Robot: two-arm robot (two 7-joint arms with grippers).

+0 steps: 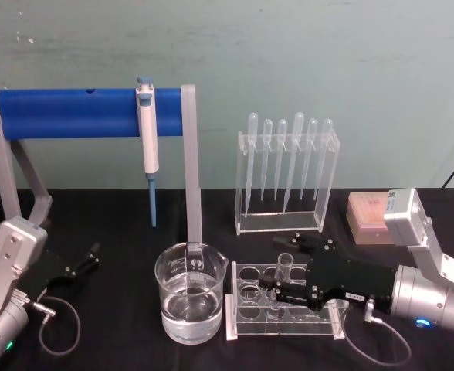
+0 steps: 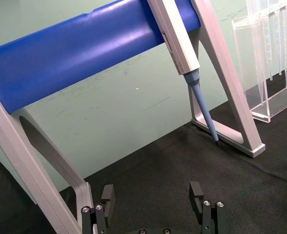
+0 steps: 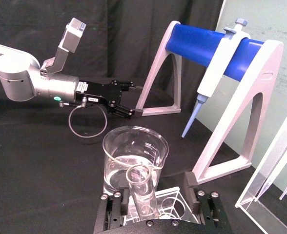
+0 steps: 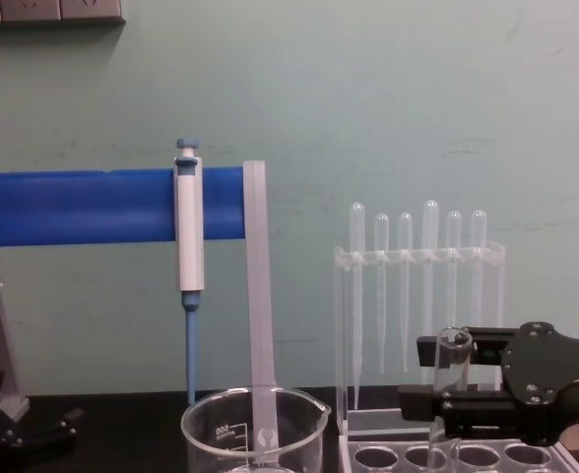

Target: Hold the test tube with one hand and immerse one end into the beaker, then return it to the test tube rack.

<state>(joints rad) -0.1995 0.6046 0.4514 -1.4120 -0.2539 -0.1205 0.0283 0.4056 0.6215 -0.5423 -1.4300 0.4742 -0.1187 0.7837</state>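
Note:
The test tube (image 1: 283,265) stands upright in a clear rack (image 1: 232,315) just right of the beaker (image 1: 190,297), which holds some water. My right gripper (image 1: 282,272) reaches in from the right at rack level. It is open, with one finger on each side of the tube. In the right wrist view the test tube (image 3: 141,191) stands closer to one finger than to the other, with the beaker (image 3: 133,153) right behind it. From the chest the test tube (image 4: 454,379) shows beside the black right gripper (image 4: 437,372). My left gripper (image 1: 88,259) rests open at the table's left.
A white-and-blue pipettor (image 1: 148,139) hangs on a blue-barred stand (image 1: 72,112) behind the beaker. A clear holder with several plastic pipettes (image 1: 287,174) stands at the back centre. A pinkish box (image 1: 370,216) sits at the back right. A cable loop (image 1: 57,328) lies by the left arm.

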